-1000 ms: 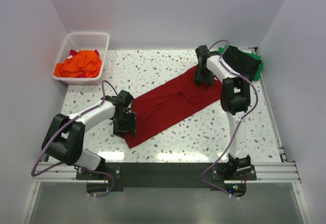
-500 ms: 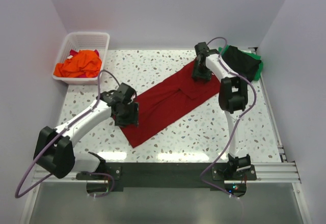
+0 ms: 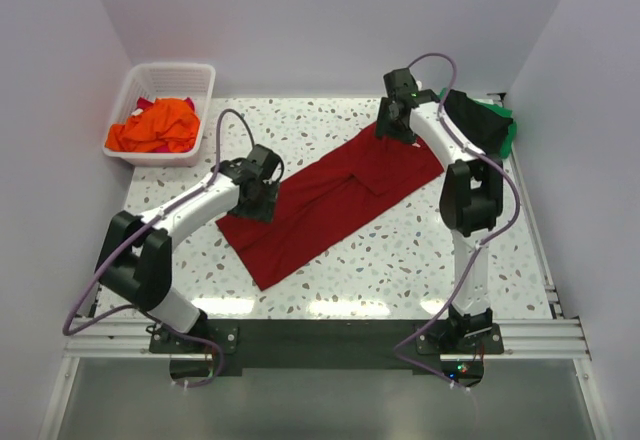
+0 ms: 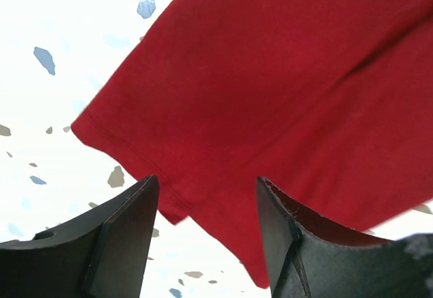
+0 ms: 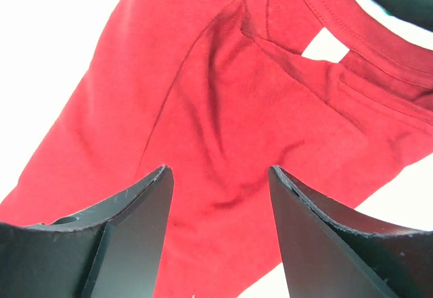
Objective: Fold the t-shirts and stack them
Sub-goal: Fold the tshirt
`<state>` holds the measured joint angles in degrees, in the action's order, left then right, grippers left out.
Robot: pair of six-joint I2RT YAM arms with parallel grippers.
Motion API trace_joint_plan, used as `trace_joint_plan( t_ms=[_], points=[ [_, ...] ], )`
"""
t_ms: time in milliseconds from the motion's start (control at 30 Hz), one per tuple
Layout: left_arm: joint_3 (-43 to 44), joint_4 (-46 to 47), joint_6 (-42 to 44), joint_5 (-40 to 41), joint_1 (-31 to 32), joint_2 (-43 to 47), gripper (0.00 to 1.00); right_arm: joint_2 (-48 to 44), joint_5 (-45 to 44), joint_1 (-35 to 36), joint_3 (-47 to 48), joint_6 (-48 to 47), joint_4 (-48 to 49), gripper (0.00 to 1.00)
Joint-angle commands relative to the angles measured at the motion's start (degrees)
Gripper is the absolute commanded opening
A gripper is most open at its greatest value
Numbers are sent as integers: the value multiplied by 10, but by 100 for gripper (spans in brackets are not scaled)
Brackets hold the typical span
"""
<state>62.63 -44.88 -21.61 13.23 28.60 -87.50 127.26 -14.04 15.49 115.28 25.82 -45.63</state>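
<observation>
Left gripper (image 4: 206, 183) was spread wide, nothing pinched. It hung over the hem corner of the dark red shirt (image 4: 284, 95), and from the wrist cam I couldn't tell if the fingers (image 4: 122, 237) were touching the cloth.

Right gripper (image 5: 220, 171) was the same deal: fingers (image 5: 128, 230) apart, gripping nothing, sitting over the collar end of the shirt with the white tag (image 5: 325, 44) just ahead.

From the overhead cam, the dark red shirt (image 3: 330, 205) lay flat on the speckled table (image 3: 450, 250). It ran as a long diagonal strip from near-left up to far-right. The left gripper (image 3: 260, 192) was at its left edge and the right gripper (image 3: 392, 128) at its far end.

A black shirt (image 3: 478, 120) sat on a green shirt (image 3: 511, 136) in the far right corner, right beside the right arm. An orange shirt (image 3: 155, 130) was bunched up in the white basket (image 3: 170, 68) at the far left, well apart from the red one.
</observation>
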Motion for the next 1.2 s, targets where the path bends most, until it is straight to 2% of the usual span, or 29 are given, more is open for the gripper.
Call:
trace_joint_plan(
  t_ms=[0, 67, 200, 567, 1167],
  points=[
    [61, 33, 54, 43, 1, -29, 65, -51, -13, 2, -26, -3, 25, 63],
    [70, 50, 62, 48, -6, -39, 67, -51, -13, 2, -29, 1, 23, 63],
    [66, 77, 68, 4, -19, -52, 67, -47, 0, 2, -26, 8, 24, 63],
    [-30, 98, 45, -109, -19, -38, 67, -22, -9, 3, -25, 19, 10, 64],
    [-95, 124, 29, -167, -19, -60, 67, 68, 9, 2, 13, 51, 12, 65]
  ],
)
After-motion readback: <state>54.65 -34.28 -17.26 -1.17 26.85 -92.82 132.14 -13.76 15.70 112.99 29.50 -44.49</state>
